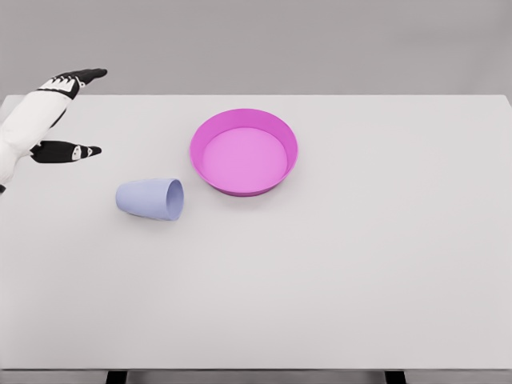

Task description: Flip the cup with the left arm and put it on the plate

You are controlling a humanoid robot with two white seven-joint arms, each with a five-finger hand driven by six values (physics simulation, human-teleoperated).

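Note:
A pale lilac cup (150, 198) lies on its side on the white table (336, 272), its mouth facing right toward the plate. The magenta plate (244, 152), a shallow round dish, sits just right of and behind the cup, with nothing in it. My left hand (84, 112) hovers at the far left, up and to the left of the cup, well apart from it. Its black-tipped fingers (86, 75) and thumb (76, 151) are spread wide and hold nothing. The right arm does not show.
The table's far edge runs along the top, against a grey wall. Its front edge lies near the bottom of the view, with dark legs below it.

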